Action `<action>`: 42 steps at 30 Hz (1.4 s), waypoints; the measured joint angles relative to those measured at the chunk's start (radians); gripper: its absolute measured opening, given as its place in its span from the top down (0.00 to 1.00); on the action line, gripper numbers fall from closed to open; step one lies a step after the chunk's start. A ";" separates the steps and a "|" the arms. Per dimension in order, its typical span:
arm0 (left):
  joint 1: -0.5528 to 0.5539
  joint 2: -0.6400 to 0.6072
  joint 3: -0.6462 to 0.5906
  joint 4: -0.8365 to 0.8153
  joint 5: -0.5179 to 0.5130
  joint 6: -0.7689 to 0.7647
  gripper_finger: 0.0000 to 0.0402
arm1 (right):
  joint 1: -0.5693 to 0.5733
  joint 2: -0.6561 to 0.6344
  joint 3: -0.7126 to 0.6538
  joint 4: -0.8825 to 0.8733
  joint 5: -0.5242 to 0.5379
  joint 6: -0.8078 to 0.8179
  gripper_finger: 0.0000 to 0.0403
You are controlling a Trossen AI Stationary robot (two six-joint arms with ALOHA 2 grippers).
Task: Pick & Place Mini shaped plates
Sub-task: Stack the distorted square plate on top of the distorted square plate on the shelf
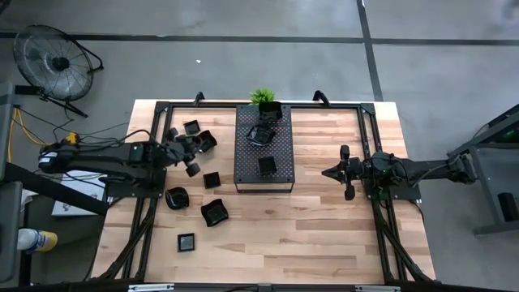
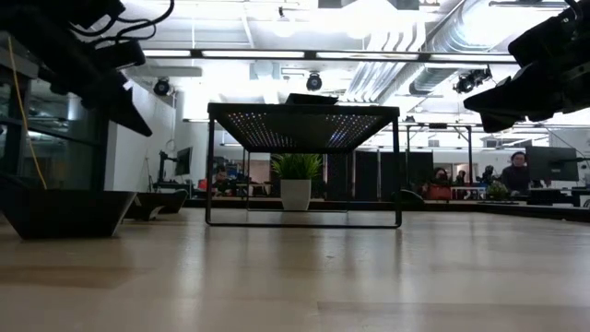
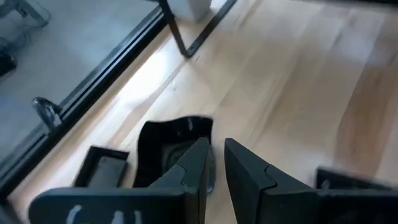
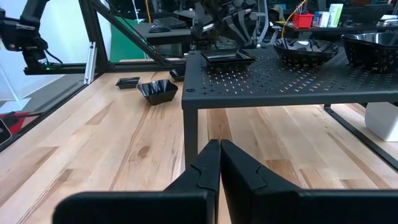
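Note:
Several glossy black mini plates lie on the wooden table left of the tray, among them a square one point(image 1: 212, 179), a rounded one point(image 1: 177, 197), a wavy one point(image 1: 215, 213) and a small square one point(image 1: 186, 242). Three more sit on the perforated tray point(image 1: 280, 150). My left gripper point(image 1: 185, 148) point(image 3: 216, 155) is among the far-left group, slightly open above a wavy black dish point(image 3: 165, 146); a flat square plate point(image 3: 99, 169) lies beside it. My right gripper point(image 1: 327, 172) point(image 4: 219, 149) waits shut, right of the tray, pointing at it. My left gripper holds nothing; the wavy black dish lies on the table beyond its fingers. The fingers come from the table's left side, slanting down.
The tray point(image 4: 280, 74) stands on thin legs mid-table, with the green plant point(image 1: 262, 96) at its far end. A black frame point(image 1: 369, 130) rims the table. One dish point(image 2: 64, 212) sits close to the low camera. Bare wood point(image 1: 324, 235) lies right of the tray and along the near edge.

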 joint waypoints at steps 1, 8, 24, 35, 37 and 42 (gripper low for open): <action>0.008 0.000 0.000 -0.014 0.005 0.027 0.88 | 0.000 0.000 0.000 0.000 0.000 0.000 0.99; 0.059 0.000 0.000 -0.007 0.145 0.229 0.88 | 0.000 0.000 0.000 0.000 0.000 0.000 0.98; 0.068 0.093 0.000 0.032 0.211 0.302 0.53 | 0.000 0.000 0.000 0.001 0.000 0.000 0.99; 0.194 0.283 0.000 0.078 0.212 0.278 0.55 | 0.000 0.000 0.000 0.001 0.000 0.000 0.98; 0.202 0.313 0.000 0.100 0.228 0.278 0.55 | 0.000 0.000 0.000 0.001 0.000 0.000 0.98; 0.201 0.382 0.000 0.143 0.234 0.277 0.55 | 0.000 0.000 0.000 0.001 0.000 0.000 0.99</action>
